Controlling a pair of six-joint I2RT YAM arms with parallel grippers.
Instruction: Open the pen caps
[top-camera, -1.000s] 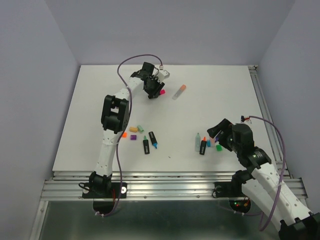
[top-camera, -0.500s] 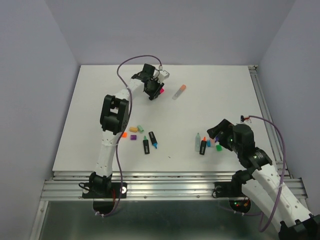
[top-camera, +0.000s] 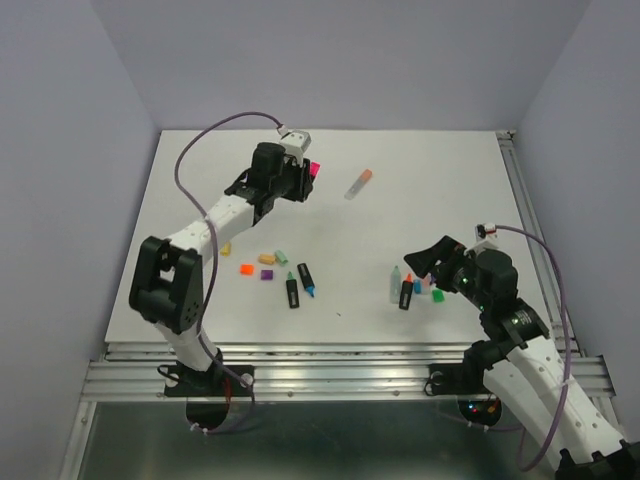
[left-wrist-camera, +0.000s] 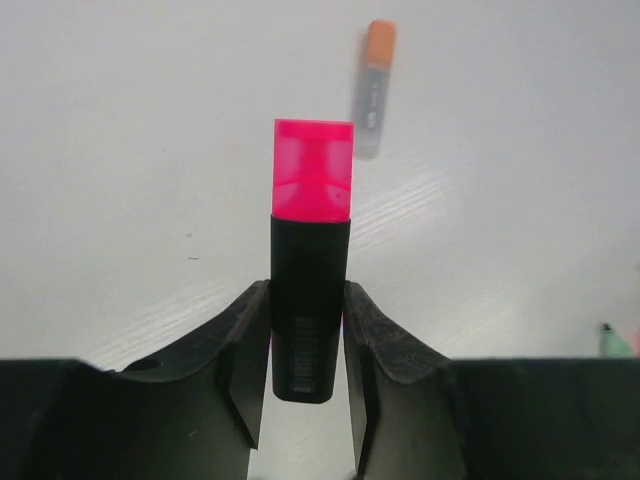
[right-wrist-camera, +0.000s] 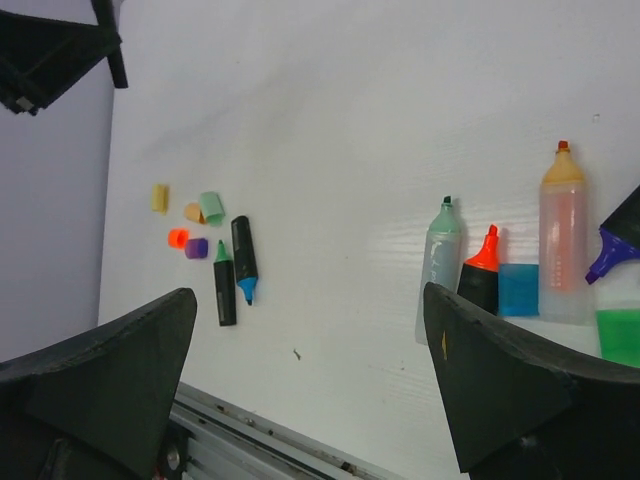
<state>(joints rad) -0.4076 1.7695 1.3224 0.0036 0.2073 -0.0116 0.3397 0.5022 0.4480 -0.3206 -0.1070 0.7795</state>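
Left tool (left-wrist-camera: 306, 295) is out over the far-left part of the tabletop (top-camera: 450, 190), pinching a black highlighter barrel (left-wrist-camera: 311, 245) between its two fingers (left-wrist-camera: 240, 340). The pink cap (left-wrist-camera: 313, 170) sits on the end of that pen, poking out past the fingertips and clear of them. Just beyond it a pale pen (top-camera: 359, 184) with an orange cap (left-wrist-camera: 380, 42) lies alone on the white surface.

Right tool (right-wrist-camera: 310, 295) hangs spread wide with nothing between its fingers, near the right-hand cluster. In that cluster are a pale green pen (right-wrist-camera: 438, 270), a black pen with an orange tip (right-wrist-camera: 482, 275), a blue cap (right-wrist-camera: 518, 290), a pale peach pen (right-wrist-camera: 563, 235), a purple-tipped pen (right-wrist-camera: 610, 250) and a green cap (right-wrist-camera: 618, 335), all packed close together.

Over on the left, loose caps are scattered: yellow cap (right-wrist-camera: 159, 197) a little apart, then peach cap (right-wrist-camera: 193, 212) touching the pale green cap (right-wrist-camera: 211, 208), with the loose orange cap (right-wrist-camera: 178, 238) beside the purple cap (right-wrist-camera: 197, 248). Two uncapped black pens lie right next to them, the green-tipped pen (right-wrist-camera: 224, 285) and the blue-tipped pen (right-wrist-camera: 244, 260).

For room, a wide bare stretch runs between the two clusters and across the far right. The near rail (top-camera: 340, 355) runs close below both clusters, and the side rail (top-camera: 525, 220) lines the right edge.
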